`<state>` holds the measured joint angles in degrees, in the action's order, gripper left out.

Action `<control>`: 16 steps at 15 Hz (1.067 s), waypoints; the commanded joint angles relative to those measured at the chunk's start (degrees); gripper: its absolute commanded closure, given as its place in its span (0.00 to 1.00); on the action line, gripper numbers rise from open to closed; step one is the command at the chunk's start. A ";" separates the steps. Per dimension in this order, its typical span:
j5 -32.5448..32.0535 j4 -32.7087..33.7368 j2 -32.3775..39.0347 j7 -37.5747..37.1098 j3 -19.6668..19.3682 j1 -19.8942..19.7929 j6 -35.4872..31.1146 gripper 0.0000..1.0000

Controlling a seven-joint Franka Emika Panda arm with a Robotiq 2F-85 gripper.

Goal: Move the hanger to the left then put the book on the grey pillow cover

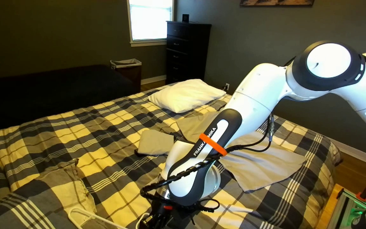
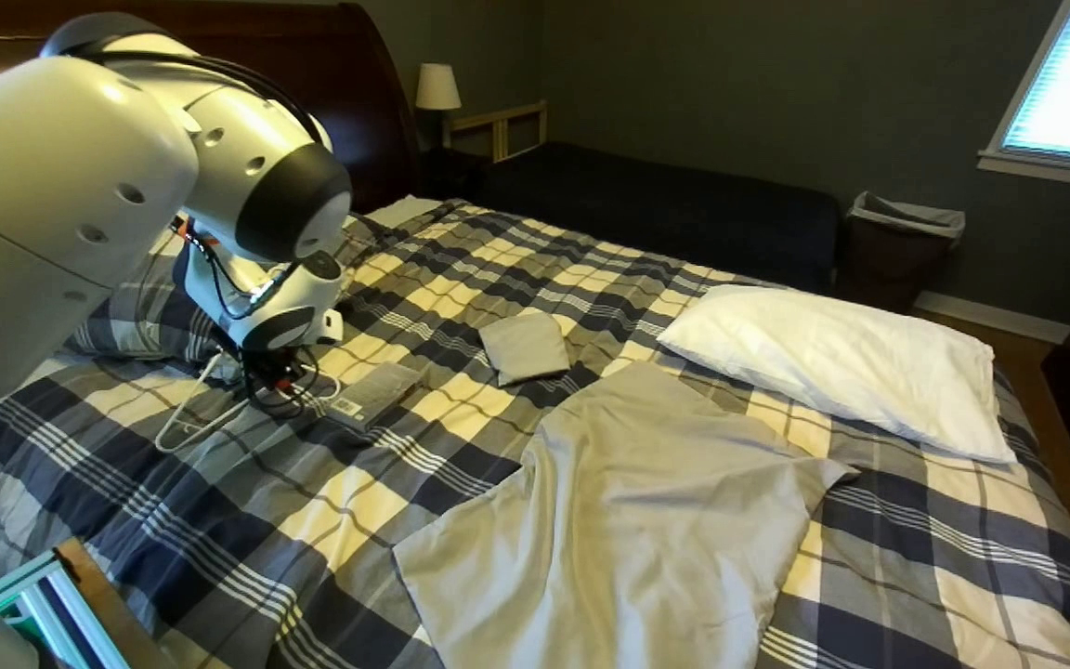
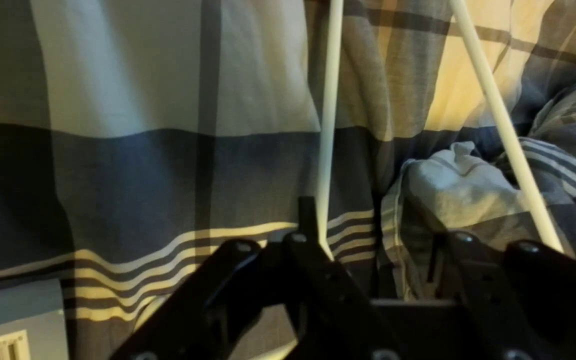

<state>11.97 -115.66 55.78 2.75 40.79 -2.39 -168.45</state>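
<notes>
As my gripper (image 3: 373,237) stands wide over the hanger (image 3: 330,105), I judge the leftward shift done, wanting to lift away and go to the book next.

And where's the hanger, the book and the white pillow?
Hanger (image 3: 330,100): wrist view, one of its white bars.
Book (image 2: 375,395): in an exterior view, its top face.
White pillow (image 2: 834,365): in an exterior view, its middle.

We see matt, wrinkled cloth in the grey pillow cover (image 2: 665,502); near it, a smooth-covered book (image 2: 374,395) and a matt, soft fabric pillow (image 2: 832,362); farther from it, a smooth, plastic-looking hanger (image 3: 329,105).
</notes>
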 commanded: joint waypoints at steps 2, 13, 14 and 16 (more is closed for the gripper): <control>-0.01 -3.33 -7.97 -4.58 -9.20 6.72 -7.87 0.14; -1.10 -16.12 -22.94 -9.79 -34.38 18.44 -15.52 0.00; -1.19 -16.41 -23.15 -9.65 -33.83 17.49 -15.00 0.00; -1.75 -14.89 -21.70 -9.09 -33.25 16.71 -16.23 0.00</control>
<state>11.93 -130.46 34.18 -4.92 7.59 14.59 -184.76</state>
